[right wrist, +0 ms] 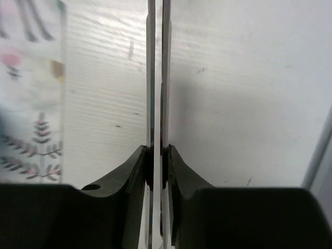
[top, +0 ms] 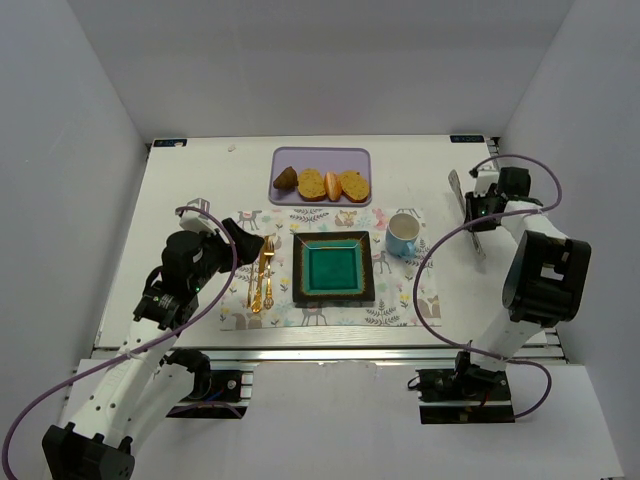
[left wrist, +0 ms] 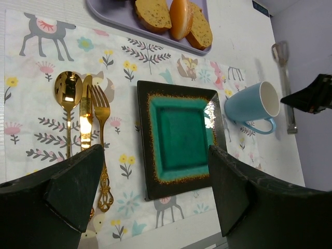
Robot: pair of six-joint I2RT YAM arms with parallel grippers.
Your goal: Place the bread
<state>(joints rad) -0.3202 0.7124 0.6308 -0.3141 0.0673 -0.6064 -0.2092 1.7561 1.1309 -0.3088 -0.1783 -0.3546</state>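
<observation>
Top external view showed the bread (top: 311, 184) as two golden-yellow, brown-rimmed slices, an orange-red roll between them and a darker brown piece at left. All sat in a row on the rectangular lavender tray (top: 340, 158) at the table's far side. Left gripper (top: 243, 240) hung spread wide over the patterned placemat (top: 400, 300); right gripper (right wrist: 157, 166) was clamped on thin metal tongs (right wrist: 150, 78).

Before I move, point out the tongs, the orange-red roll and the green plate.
tongs (right wrist: 150, 78), right wrist view, on the left blade.
orange-red roll (left wrist: 180, 18), left wrist view, middle of its crust.
green plate (left wrist: 182, 136), left wrist view, bare glazed centre.
</observation>
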